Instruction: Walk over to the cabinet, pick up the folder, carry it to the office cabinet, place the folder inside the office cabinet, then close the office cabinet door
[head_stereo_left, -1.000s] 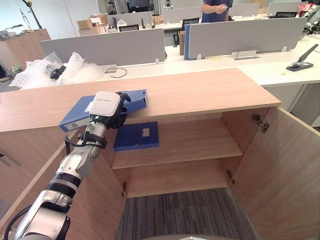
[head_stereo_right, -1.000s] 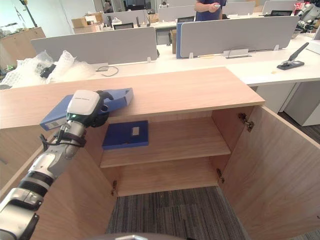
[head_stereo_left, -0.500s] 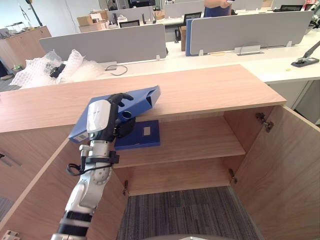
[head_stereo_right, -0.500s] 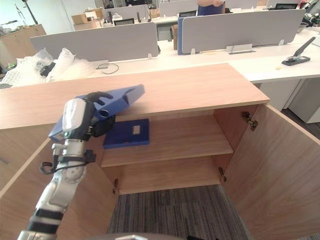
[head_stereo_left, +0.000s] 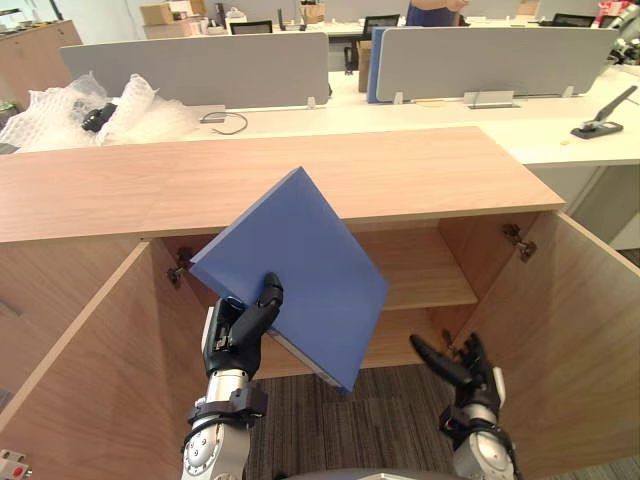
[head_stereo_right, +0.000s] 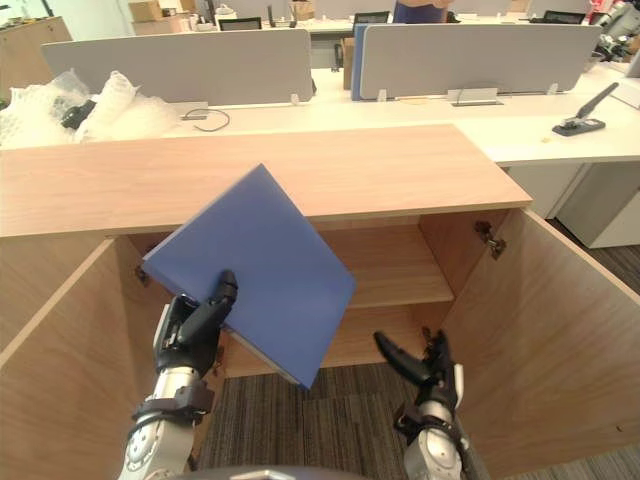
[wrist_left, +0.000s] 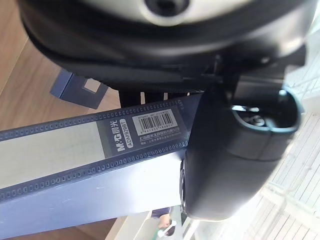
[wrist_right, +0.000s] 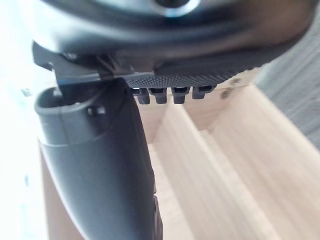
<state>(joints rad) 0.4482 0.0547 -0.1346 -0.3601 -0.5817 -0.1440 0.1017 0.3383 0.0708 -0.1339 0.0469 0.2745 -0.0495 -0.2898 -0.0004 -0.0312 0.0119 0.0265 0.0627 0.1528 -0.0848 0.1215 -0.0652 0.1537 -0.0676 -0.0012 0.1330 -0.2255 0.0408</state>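
We see the wooden office cabinet (head_stereo_left: 400, 175) filling the head view, both doors swung open: left door (head_stereo_left: 90, 370) at 8 o'clock, right door (head_stereo_left: 570, 340) at 4 o'clock. The shelf (head_stereo_left: 425, 275) inside is bare on its right half. A long white bench (head_stereo_left: 500, 115) runs behind the cabinet top, at 12 to 2 o'clock, with grey dividers (head_stereo_left: 200, 65) standing on it.

The blue folder (head_stereo_left: 300, 270) is at centre, in the air in front of the cabinet opening, tilted with one corner pointing to 12 o'clock and its cover facing us. Bubble wrap (head_stereo_left: 70, 105) is heaped at 10 o'clock.

The left robot hand (head_stereo_left: 237, 335) at 7 o'clock grips the folder at its lower left edge, thumb on the cover, fingers behind; the wrist view shows the thumb across the labelled spine. The right robot hand (head_stereo_left: 468, 372) at 5 o'clock is spread with straight fingers, holding nothing, apart from the folder.

A black stapler (head_stereo_left: 603, 115) sits on the bench at 2 o'clock. A spare folder (wrist_left: 80, 89) lies flat on wood in the left wrist view.
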